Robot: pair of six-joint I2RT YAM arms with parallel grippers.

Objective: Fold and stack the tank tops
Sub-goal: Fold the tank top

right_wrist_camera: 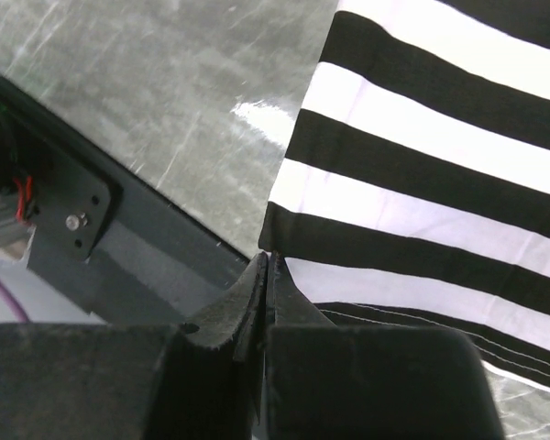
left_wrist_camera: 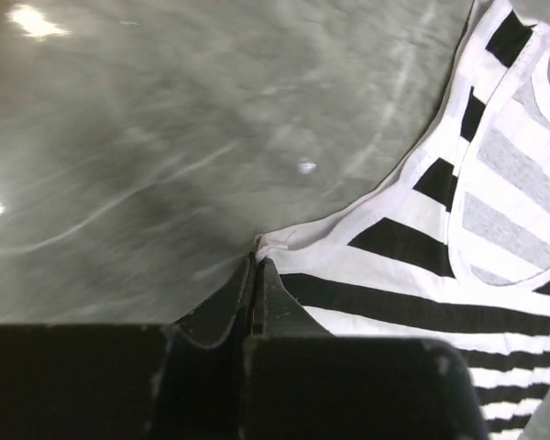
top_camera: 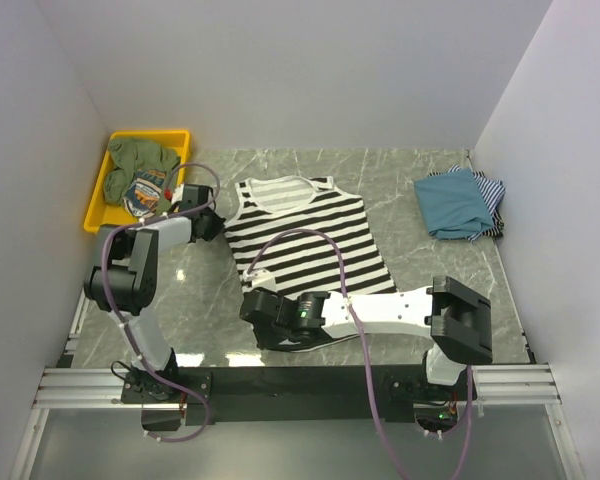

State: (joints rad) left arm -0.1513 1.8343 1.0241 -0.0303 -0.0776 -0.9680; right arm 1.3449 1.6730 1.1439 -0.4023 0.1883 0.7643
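A black-and-white striped tank top [top_camera: 305,235] lies spread flat in the middle of the table, neckline toward the back. My left gripper [top_camera: 213,222] is shut, pinching the white edge of its left side corner [left_wrist_camera: 273,244] below the armhole. My right gripper [top_camera: 252,300] is shut on the near-left hem corner [right_wrist_camera: 284,220], close to the table's front edge. At the back right a folded teal-blue tank top [top_camera: 454,203] rests on a thin-striped blue-and-white one [top_camera: 492,190].
A yellow tray [top_camera: 98,200] at the back left holds an olive-green garment [top_camera: 140,160]. Grey walls close in the table on three sides. The black mounting rail [right_wrist_camera: 119,238] runs along the near edge, just beside my right gripper.
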